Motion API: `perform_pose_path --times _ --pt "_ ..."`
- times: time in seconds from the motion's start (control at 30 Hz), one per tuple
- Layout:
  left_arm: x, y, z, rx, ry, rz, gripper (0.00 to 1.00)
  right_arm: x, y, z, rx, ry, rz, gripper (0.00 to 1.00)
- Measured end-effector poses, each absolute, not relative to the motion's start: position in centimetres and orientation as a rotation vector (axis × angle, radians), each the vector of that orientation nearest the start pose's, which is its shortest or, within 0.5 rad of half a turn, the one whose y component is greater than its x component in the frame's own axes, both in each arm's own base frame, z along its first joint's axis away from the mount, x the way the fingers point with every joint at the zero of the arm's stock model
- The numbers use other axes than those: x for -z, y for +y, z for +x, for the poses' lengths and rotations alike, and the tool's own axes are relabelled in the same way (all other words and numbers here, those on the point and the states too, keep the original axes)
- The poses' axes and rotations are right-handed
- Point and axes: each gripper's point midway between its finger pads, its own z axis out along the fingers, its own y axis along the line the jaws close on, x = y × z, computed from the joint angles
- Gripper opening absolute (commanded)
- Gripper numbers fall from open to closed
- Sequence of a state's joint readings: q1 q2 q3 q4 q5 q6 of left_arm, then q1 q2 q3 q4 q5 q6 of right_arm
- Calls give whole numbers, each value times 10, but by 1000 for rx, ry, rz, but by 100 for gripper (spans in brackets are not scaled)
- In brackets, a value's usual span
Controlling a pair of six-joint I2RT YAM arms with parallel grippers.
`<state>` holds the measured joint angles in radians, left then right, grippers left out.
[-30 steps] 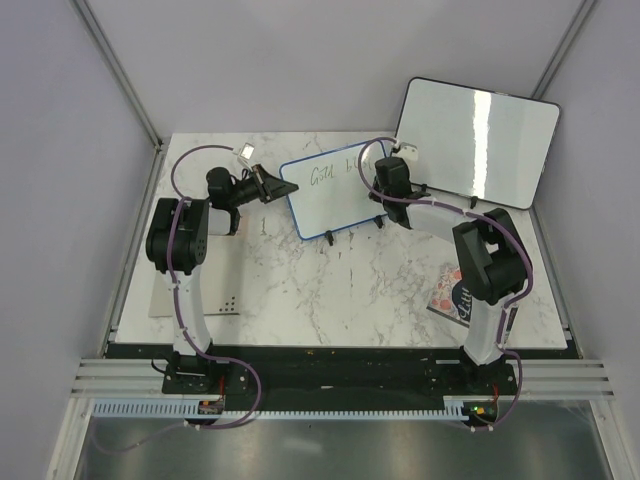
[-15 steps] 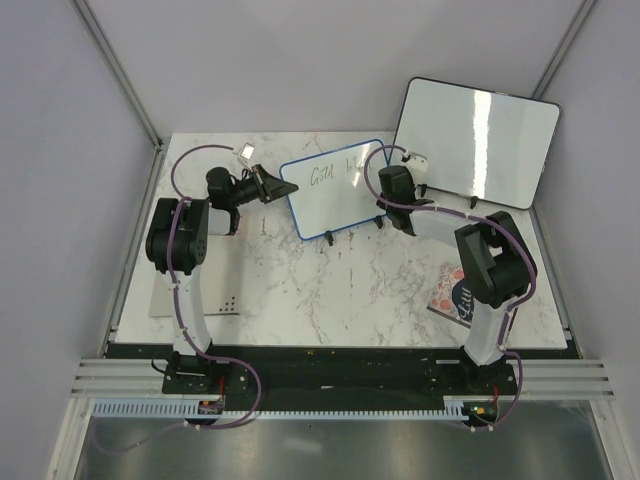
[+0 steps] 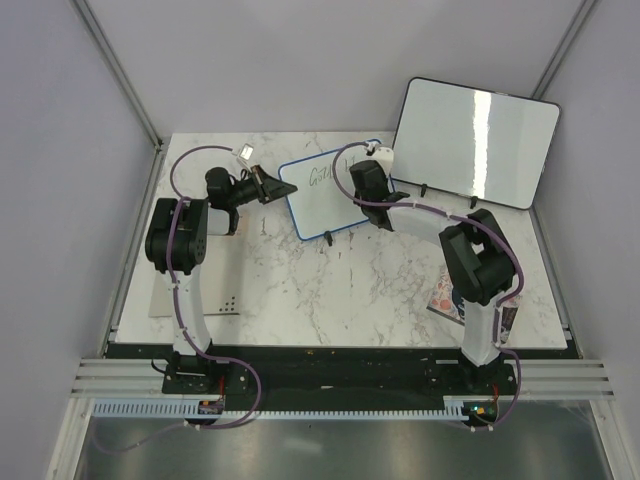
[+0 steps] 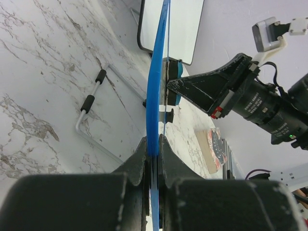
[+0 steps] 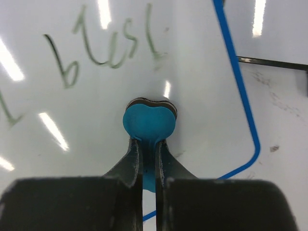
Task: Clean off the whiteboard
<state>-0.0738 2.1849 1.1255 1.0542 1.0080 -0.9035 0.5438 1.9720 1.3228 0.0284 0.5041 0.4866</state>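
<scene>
The small blue-framed whiteboard point(image 3: 322, 195) stands tilted at the back middle of the table, with dark handwriting on it point(image 5: 96, 53). My left gripper point(image 3: 268, 184) is shut on its left frame edge point(image 4: 156, 96). My right gripper point(image 3: 368, 183) is shut on a blue eraser point(image 5: 149, 122), whose pad is pressed against the board's face, below and right of the writing. The eraser also shows edge-on in the left wrist view point(image 4: 172, 86).
A larger black-framed blank whiteboard point(image 3: 475, 140) leans at the back right. A patterned card point(image 3: 462, 298) lies at the right edge. A pale mat point(image 3: 195, 300) lies at the front left. The board's wire stand point(image 4: 94, 101) rests on the marble table.
My right gripper moved right along the board and then back left across it with the eraser. The left gripper has kept its hold.
</scene>
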Motion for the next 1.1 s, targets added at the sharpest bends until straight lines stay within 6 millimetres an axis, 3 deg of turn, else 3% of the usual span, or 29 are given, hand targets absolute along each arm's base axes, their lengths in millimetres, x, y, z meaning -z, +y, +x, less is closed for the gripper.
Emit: perform_pose_path --times 0.1,0.23,0.5,0.83,1.1 --pt "-117 -200 471 1507 1803 153 2 -94 236 486 -106 2088 174 0" --pt "-116 -200 471 1506 1806 150 2 -97 246 488 -125 2083 156 0" --pt "-114 -201 472 1501 1816 134 2 -98 234 499 -201 2127 145 0" --pt "-117 -203 470 1492 1820 156 2 -125 204 545 -222 2092 102 0" --pt "-116 -204 468 1484 1848 156 2 -139 205 572 -207 2074 25 0"
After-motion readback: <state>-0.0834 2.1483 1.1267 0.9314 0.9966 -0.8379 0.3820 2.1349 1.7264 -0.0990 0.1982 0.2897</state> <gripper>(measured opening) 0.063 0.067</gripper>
